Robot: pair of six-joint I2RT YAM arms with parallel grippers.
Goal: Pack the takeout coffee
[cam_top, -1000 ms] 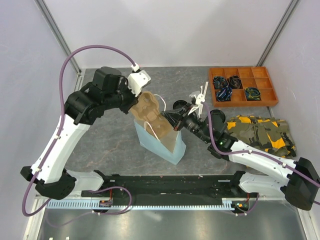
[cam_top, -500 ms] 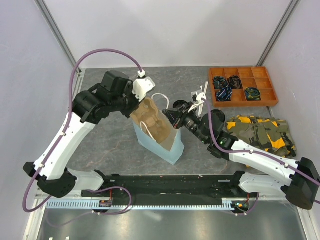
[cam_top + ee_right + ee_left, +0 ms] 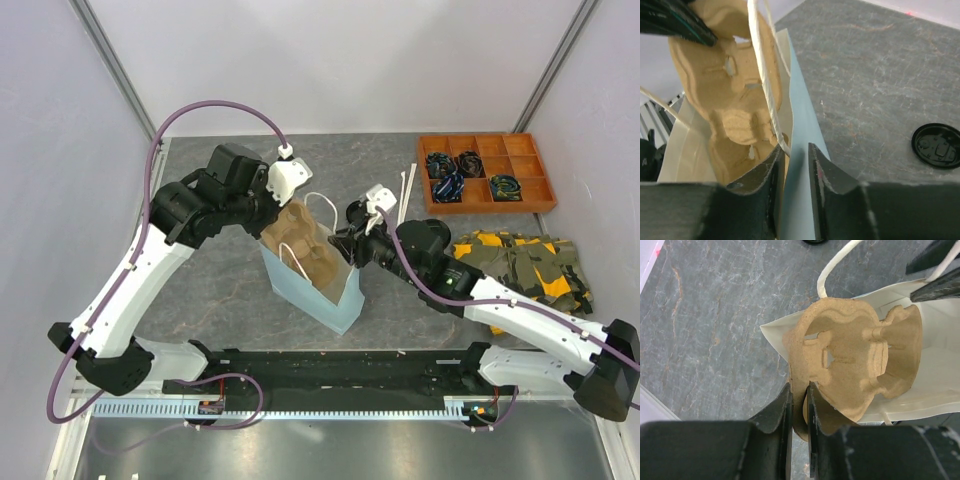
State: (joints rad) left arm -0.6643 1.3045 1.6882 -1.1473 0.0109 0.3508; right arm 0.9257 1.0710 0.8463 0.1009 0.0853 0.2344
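The left end effector (image 3: pixel 799 390) is narrow. Its two dark fingers (image 3: pixel 782 407) pinch one thin edge of the moulded-pulp carrier (image 3: pixel 855 355), and the tan rim is squeezed between them. From above, this end effector (image 3: pixel 278 212) holds the carrier (image 3: pixel 305 240) tilted at its upper end. The lower part of the carrier is inside the mouth of the light-blue paper bag (image 3: pixel 300 290), and the upper part stands out above the bag.

The right end effector (image 3: pixel 794 150) has its jaws a little apart. The thin side wall of the bag (image 3: pixel 800 125) passes between the two fingers and does not fill the gap. The wall is therefore straddled, not clamped flat. A white handle (image 3: pixel 762 65) of the bag hangs just beside the inner finger. In the top view this end effector (image 3: pixel 345 248) is at the right rim of the bag.

Of the takeout coffee (image 3: pixel 938 145) only the black round lid shows. It is on the grey bench (image 3: pixel 220 270), outside the bag and apart from it. I cannot tell whether the tan cup is under it.

Farther right on the bench there are an orange compartment tray (image 3: pixel 485 207) and a folded camouflage cloth (image 3: pixel 520 265).
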